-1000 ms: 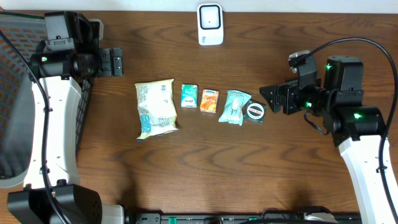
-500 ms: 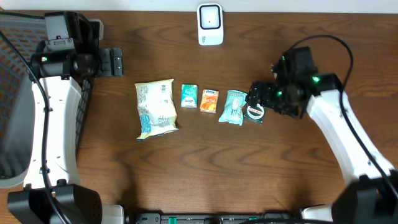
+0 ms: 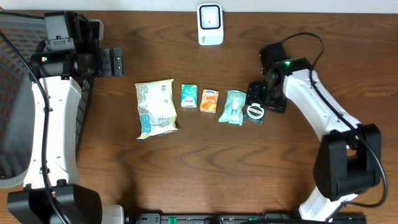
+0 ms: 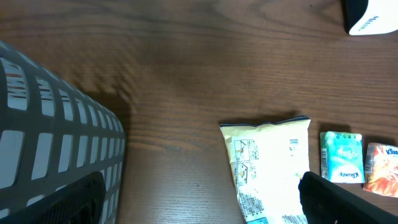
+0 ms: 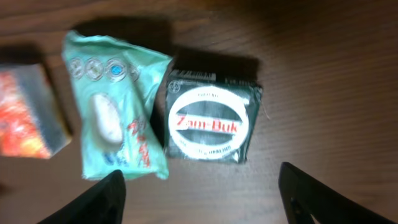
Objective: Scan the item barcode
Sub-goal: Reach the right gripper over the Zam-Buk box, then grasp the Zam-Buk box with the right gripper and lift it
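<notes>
A row of items lies on the brown table: a pale yellow snack bag point(image 3: 156, 109), a small green pack point(image 3: 189, 96), an orange pack point(image 3: 209, 100), a mint-green packet point(image 3: 234, 107) and a dark Zam-Buk box point(image 3: 255, 112). The white scanner point(image 3: 210, 23) stands at the far edge. My right gripper point(image 3: 264, 98) hovers open just over the dark box. In the right wrist view the box point(image 5: 211, 124) lies a little beyond the gripper point(image 5: 205, 205), with nothing between the fingers. My left gripper point(image 3: 114, 62) stays open at far left; the left wrist view shows the gripper point(image 4: 199, 208) high above the table.
A grey mesh basket point(image 3: 12, 93) stands along the left side, its wall point(image 4: 37, 124) close to my left fingers. The mint-green packet point(image 5: 115, 106) touches the dark box's left side, and the orange pack point(image 5: 28, 112) lies beside it.
My right arm has swung left from the right side of the table and now sits over the dark box. The left arm and the items have not moved.
</notes>
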Tool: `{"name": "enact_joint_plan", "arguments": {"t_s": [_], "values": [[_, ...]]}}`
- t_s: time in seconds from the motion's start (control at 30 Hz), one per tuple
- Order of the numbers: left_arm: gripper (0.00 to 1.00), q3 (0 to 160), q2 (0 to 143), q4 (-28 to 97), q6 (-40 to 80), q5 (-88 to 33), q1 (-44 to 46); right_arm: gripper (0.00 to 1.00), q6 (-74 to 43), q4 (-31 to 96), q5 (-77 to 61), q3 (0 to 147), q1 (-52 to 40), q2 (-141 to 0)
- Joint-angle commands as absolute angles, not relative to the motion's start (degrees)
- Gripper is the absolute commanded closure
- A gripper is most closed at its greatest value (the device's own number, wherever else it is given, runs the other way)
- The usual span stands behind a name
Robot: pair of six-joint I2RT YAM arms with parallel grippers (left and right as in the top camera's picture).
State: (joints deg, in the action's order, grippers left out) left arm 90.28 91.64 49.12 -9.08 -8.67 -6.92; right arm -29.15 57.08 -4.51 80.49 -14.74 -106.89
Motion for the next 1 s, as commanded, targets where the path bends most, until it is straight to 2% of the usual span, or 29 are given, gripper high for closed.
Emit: {"name": "enact_joint_plan", "arguments": {"t_s": [0.0,0.27,0.5,0.63,0.97], "values": [[0.02,90.98,91.72,49.25,-9.85,-8.36,-6.83,0.28,-27.42,55.96,-2.83,81.32,-16.03,-108.95],[0.02,90.98,91.72,49.25,-9.85,-8.36,-6.83,0.25,-22.17,54.24,-3.16,81.3,-18.31,-113.4],[0.02,90.98,91.72,49.25,-9.85,-8.36,-6.83,0.33,-22.24,58.33,1.26,81.3,-18.85,-115.9],[0.02,90.98,91.72,49.25,-9.85,-8.36,-6.83,0.34,-22.17,59.59,2.07,81.3,-18.28,-115.9],[0.02,90.98,91.72,49.25,-9.85,-8.36,-6.83,0.2,-12.97,60.71,6.85,81.3,-16.25,-115.9]]}}
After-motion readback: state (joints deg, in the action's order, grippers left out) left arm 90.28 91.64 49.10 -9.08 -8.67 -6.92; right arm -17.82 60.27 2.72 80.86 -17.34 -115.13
